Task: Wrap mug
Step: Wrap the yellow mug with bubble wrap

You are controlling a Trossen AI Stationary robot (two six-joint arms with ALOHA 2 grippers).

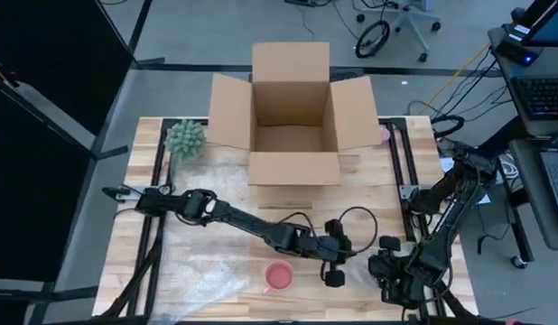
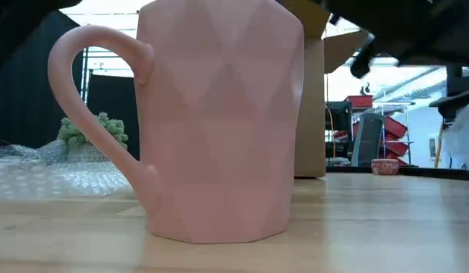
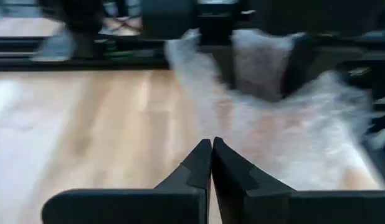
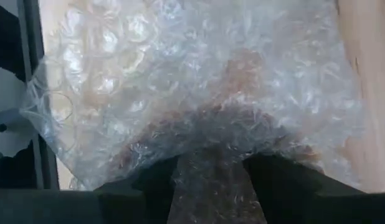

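The pink faceted mug (image 1: 277, 275) stands upright on its base on the wooden table near the front edge, its handle (image 2: 83, 83) to one side. My left gripper (image 1: 335, 273) hovers just right of the mug, shut (image 3: 211, 144) and holding nothing. My right gripper (image 1: 387, 267) is farther right, shut on clear bubble wrap (image 4: 199, 81). In the left wrist view the bubble wrap (image 3: 286, 130) spreads over the table toward that arm. My right gripper has a crumpled, bunched part of the bubble wrap (image 4: 211, 177) between its two fingers, several layers deep. The rest of the sheet spreads out ahead of the fingers over the table top and lies slack.
An open cardboard box (image 1: 292, 117) stands at the back middle, flaps out. A green spiky plant (image 1: 184, 140) sits at the back left. More bubble wrap (image 1: 202, 289) lies on the table's front left. Metal rails (image 1: 401, 171) run along both sides.
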